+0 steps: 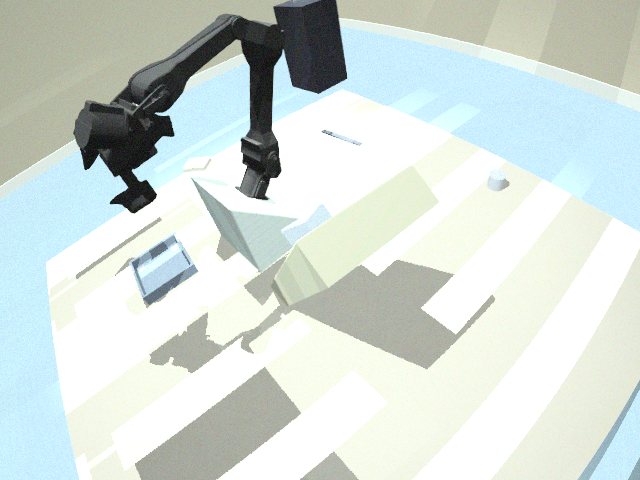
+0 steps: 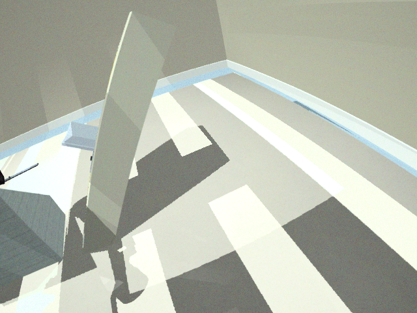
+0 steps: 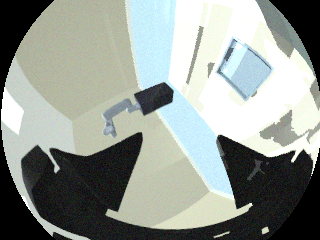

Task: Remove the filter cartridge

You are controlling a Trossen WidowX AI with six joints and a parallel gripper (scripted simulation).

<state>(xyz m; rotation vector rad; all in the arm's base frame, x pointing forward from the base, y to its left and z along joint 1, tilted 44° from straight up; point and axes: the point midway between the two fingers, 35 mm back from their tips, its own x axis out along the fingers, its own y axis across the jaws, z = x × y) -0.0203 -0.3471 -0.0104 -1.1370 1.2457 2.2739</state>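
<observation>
The gripper [image 1: 135, 192] hangs at the top view's upper left, fingers spread wide and holding nothing. The tray [image 1: 163, 267] sits below it, beside the tilted service panel [image 1: 356, 232].

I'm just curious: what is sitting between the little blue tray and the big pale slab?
A grey wedge-shaped block sits between the tray and the panel, as the top view shows.
</observation>
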